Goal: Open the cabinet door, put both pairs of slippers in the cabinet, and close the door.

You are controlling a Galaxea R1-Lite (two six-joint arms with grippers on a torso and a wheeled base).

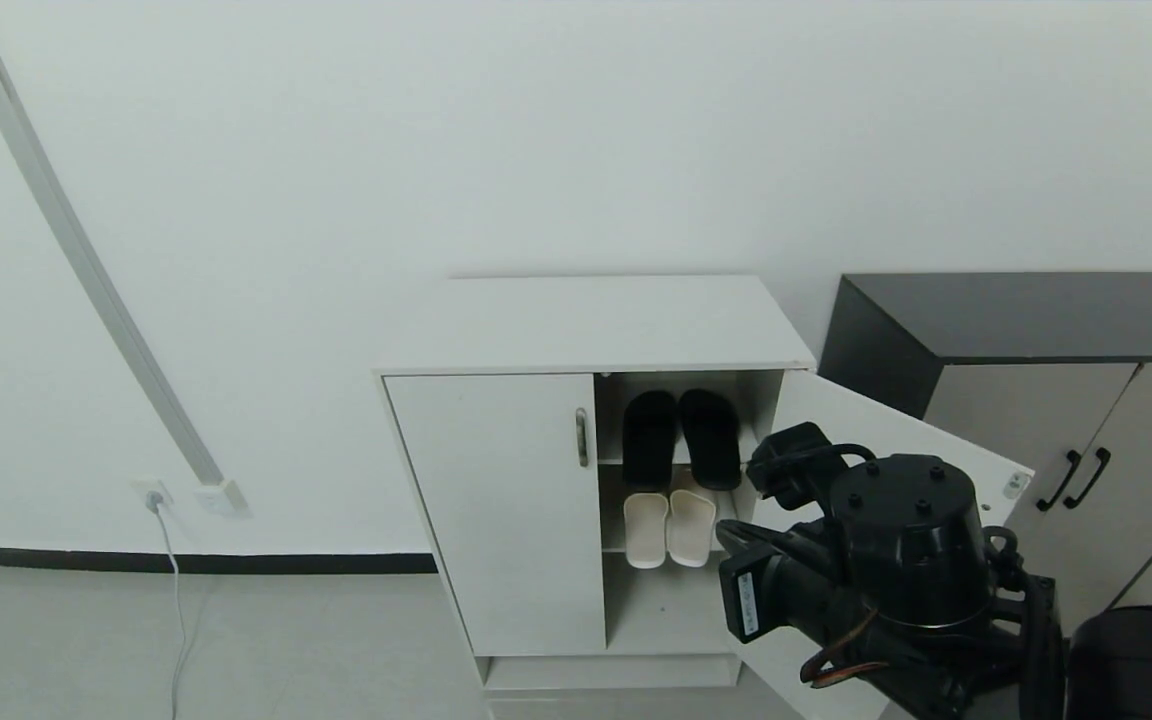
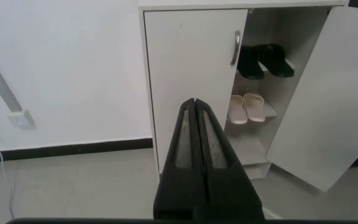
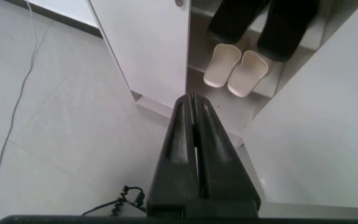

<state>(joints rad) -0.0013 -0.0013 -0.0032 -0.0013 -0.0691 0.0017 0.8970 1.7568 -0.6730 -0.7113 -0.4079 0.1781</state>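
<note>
So, the right gripper (image 3: 196, 143) had its fingers pressed flat together with nothing in them. It was aimed down at the foot of the cabinet (image 1: 596, 325), just in front of its open half. Left gripper (image 2: 194, 143) was the same deal, pinched closed and empty, in front of the cabinet's closed left door (image 1: 496, 510) and well apart from it.

Both pairs were already inside, lying front to back. The black slippers (image 1: 681, 438) were on the cabinet's top shelf and the cream slippers (image 1: 669, 527) on the shelf right under them. The black ones' near ends seemed to poke a little past their shelf's front edge, and I couldn't tell if that would foul the door.

So the only job left, I reckon, was shutting the right door (image 1: 936, 440). It stood swung out from the cabinet's right side toward the robot, with its free edge out by the right arm (image 1: 896, 560), clearly the nearer arm.

The catch was that the gripper sat on the door's inner-face side, and a push has to come from the outer face or the free edge. A dark cabinet (image 1: 1026, 320) stood just beyond the white cabinet's right side, so room behind the door looked tight. There was plenty of bare floor (image 1: 286, 640) in front of the cabinet, though.
</note>
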